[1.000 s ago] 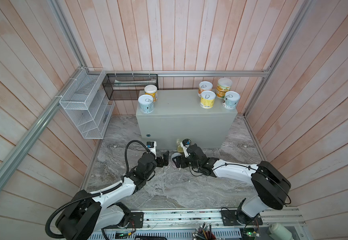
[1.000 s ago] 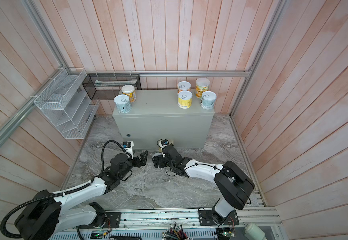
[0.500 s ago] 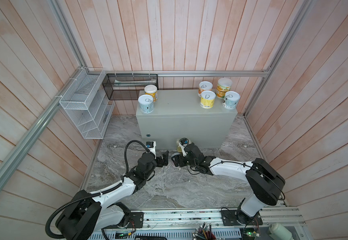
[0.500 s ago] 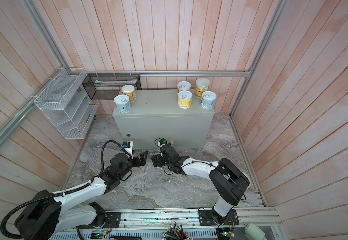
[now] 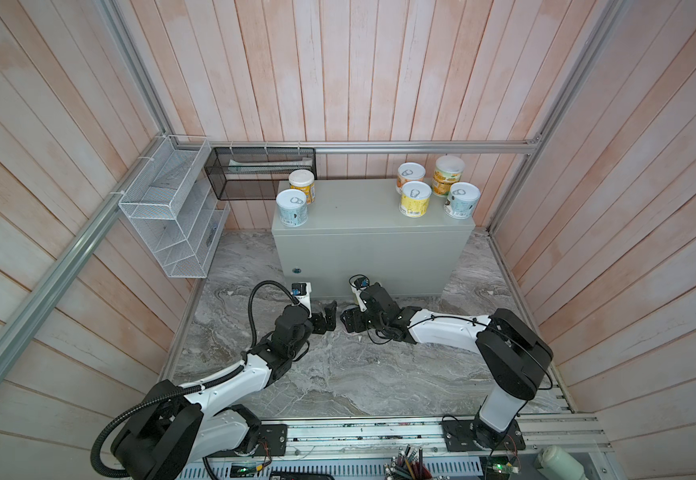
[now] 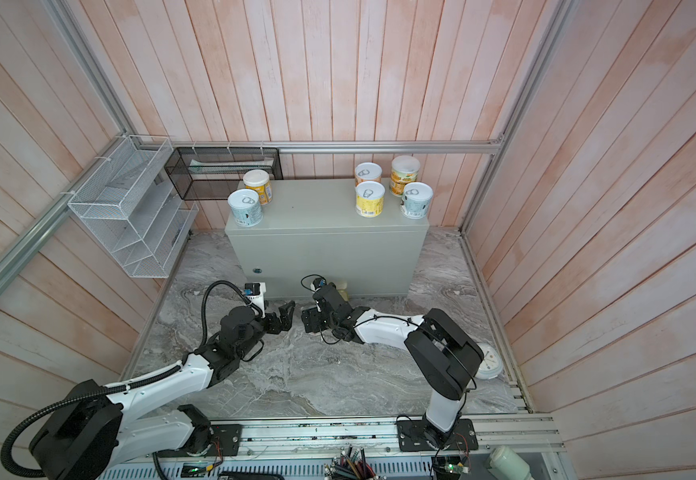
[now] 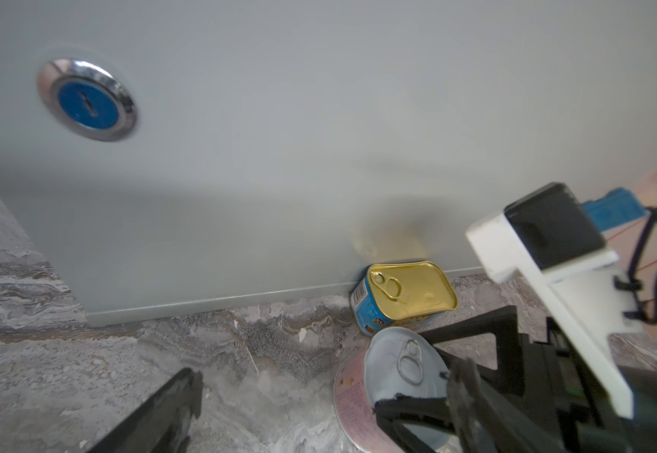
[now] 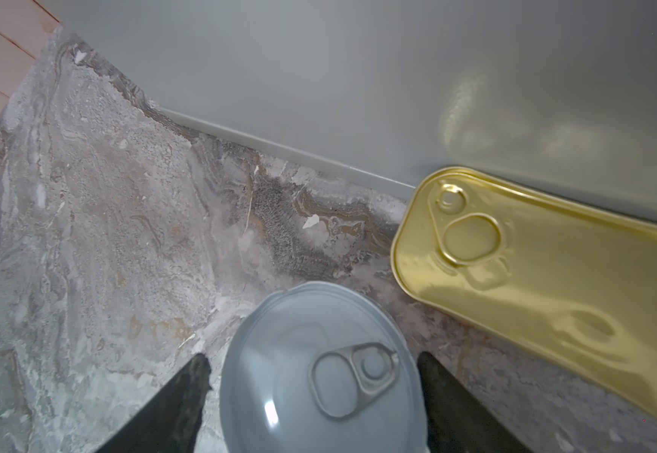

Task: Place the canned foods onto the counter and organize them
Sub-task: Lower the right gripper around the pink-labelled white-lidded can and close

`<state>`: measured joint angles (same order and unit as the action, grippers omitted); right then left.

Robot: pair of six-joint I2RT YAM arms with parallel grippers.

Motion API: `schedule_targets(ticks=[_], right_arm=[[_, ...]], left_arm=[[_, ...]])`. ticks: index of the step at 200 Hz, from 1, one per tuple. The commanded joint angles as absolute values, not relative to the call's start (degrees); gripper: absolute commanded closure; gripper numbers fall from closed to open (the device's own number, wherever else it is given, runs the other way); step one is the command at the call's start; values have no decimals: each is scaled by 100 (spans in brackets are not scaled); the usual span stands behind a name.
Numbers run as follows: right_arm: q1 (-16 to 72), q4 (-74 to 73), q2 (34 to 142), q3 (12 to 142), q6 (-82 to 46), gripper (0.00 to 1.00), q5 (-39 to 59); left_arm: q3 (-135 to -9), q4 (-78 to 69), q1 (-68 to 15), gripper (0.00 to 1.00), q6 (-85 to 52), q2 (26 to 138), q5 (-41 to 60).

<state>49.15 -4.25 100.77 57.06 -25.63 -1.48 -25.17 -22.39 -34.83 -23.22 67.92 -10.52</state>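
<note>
Down on the grey marble floor (image 5: pixel 338 382), the right claw (image 8: pixel 311 362) has its two black fingers on both sides of a small round pink can with a silver pull-tab top (image 7: pixel 401 372). The claw is loose, not squeezing: a bit of floor shows between one finger and the can. The pink can stands up straight.

Just beside it lies a flat gold-topped tin with blue sides (image 8: pixel 546 282). The tin touches the front of the big light-grey metal tabletop (image 5: pixel 363 253) and sits close to one finger.

The left claw (image 5: pixel 329 318) is near, facing the right claw, spread wide and holding nothing.

A round blue and silver lock (image 7: pixel 87 100) is on the tabletop's front. Six round cans (image 5: pixel 415 199) stand on its flat top: two at the left end, four at the right end. With the pink can, that makes seven round cans and one tin.

A white wire shelf (image 5: pixel 172 208) and a black mesh basket (image 5: pixel 261 172) hang at the left.
</note>
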Motion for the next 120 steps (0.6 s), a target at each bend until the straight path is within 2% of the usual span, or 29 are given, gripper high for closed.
schedule_targets(ticks=[1, 58, 94, 120], right_arm=[[4975, -150, 10204, 5884, -2496, 17, -136], [4975, 133, 10392, 6088, -2480, 18, -305], [4979, 374, 10570, 6299, -2423, 25, -358], [4983, 525, 10700, 6453, -2415, 26, -368]], left_arm=[[-2514, -2199, -3445, 0, -2364, 6802, -1046], [-2522, -2203, -3441, 0, -2391, 6829, -1028], [-2529, -2189, -3425, 0, -2400, 6849, -1011], [-2531, -2189, -3416, 0, -2402, 6862, -1011]])
